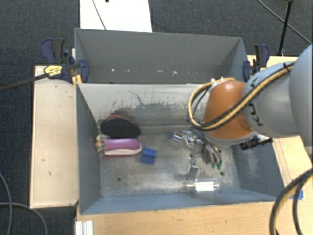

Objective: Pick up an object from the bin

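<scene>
Over the scuffed bin [146, 177], amid dark carpet [29, 13], hangs the tool [194, 168].

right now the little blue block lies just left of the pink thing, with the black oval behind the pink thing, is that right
Not quite. The camera view shows the blue block lying just right of the pink thing, not left of it. The black oval is behind the pink thing, as you said.
</scene>
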`<state>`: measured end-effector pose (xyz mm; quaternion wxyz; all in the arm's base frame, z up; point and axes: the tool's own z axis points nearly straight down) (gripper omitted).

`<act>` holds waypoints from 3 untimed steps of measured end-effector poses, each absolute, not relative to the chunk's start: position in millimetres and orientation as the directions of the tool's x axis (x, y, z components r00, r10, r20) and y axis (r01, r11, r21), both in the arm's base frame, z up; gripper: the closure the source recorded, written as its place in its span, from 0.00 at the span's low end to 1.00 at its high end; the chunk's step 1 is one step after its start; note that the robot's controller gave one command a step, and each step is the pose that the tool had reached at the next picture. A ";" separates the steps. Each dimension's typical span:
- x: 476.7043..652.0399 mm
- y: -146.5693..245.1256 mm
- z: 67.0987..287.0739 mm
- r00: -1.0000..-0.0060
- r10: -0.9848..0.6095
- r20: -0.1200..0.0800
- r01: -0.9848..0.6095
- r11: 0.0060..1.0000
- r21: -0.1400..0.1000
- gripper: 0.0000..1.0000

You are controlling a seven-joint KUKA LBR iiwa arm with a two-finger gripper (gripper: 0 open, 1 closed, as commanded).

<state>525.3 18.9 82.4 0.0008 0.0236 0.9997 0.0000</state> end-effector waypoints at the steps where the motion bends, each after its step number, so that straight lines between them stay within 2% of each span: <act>1: 548.6 43.8 123.0 -0.991 -0.131 -0.008 -0.131 0.991 0.000 0.00; 2: 557.4 -32.2 82.2 -0.999 0.051 -0.001 0.051 0.999 -0.001 0.00; 3: 560.1 -28.9 85.7 -0.999 0.046 -0.009 0.046 0.999 0.003 1.00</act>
